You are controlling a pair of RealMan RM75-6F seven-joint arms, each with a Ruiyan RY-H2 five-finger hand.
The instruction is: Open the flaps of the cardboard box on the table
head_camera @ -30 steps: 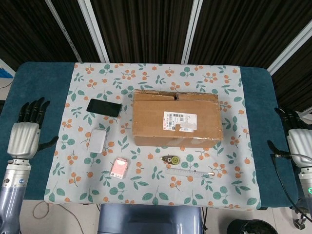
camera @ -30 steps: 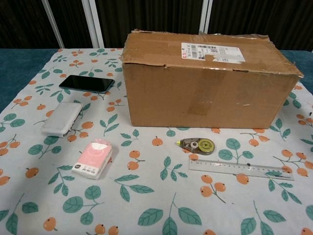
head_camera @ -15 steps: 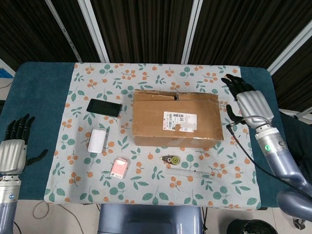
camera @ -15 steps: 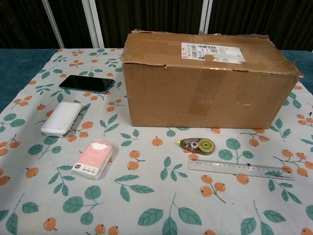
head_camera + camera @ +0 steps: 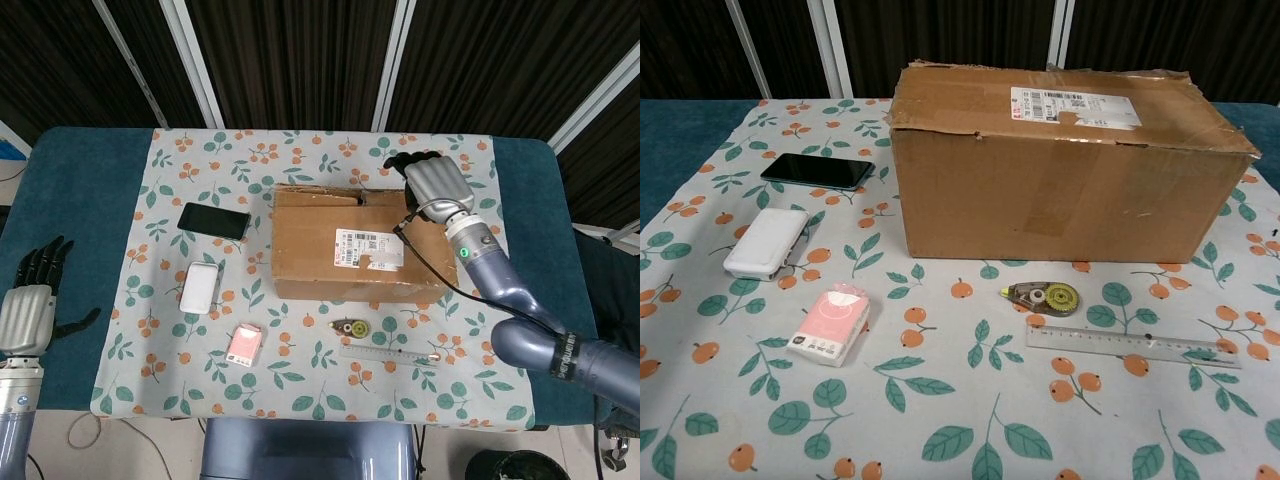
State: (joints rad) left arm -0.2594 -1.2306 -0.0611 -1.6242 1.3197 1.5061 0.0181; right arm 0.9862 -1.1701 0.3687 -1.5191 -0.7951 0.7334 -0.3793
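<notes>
The brown cardboard box stands on the floral cloth with its top flaps lying closed and a white label on top; the chest view shows its front wall. My right hand hovers over the box's far right top corner, its dark fingers bent toward the far edge and holding nothing. My left hand is low at the table's left edge, far from the box, with its fingers spread. Neither hand appears in the chest view.
Left of the box lie a black phone, a white case and a pink tissue pack. In front of it are a correction tape and a clear ruler. The blue table borders the cloth.
My right hand has swung in from the table's right side to above the box's far right corner. My left hand dropped back toward the left edge, then stayed put.
</notes>
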